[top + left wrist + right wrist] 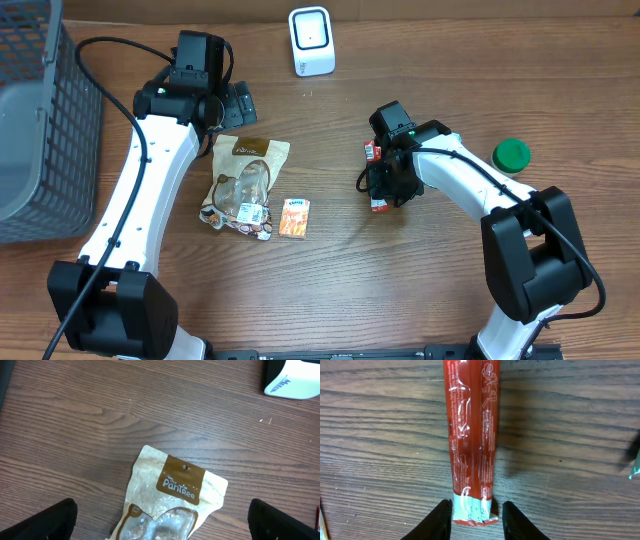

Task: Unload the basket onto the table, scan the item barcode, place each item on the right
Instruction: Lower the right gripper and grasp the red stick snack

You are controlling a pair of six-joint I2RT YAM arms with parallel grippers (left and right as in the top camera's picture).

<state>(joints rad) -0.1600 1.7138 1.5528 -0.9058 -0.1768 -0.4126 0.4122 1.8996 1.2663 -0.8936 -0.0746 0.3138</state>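
Wooden tabletop (400,300) filled every view, and a grey mesh basket (40,120) at its left edge was cut off by the overhead frame, its contents impossible to make out. The left gripper (160,526) hung spread wide above the brown-labelled snack pouch (245,175). Only the dark finger (37,521) tips showed, at the bottom corners of its wrist view, and the pouch's lower half ran out of that frame. At the far edge stood the white scanner (311,40), seen from the left wrist only as a clipped corner. The right gripper (477,521) had narrowed onto the pale end of the red stick packet (472,425), which lay flat on the wood right of centre, well short of the scanner. From overhead the arm covered the packet's middle, leaving only its two red ends visible, and its print was too small to read. A green round lid (511,154) sat near the right arm. Just beside the pouch lay a small orange packet (294,217), its label blurred.
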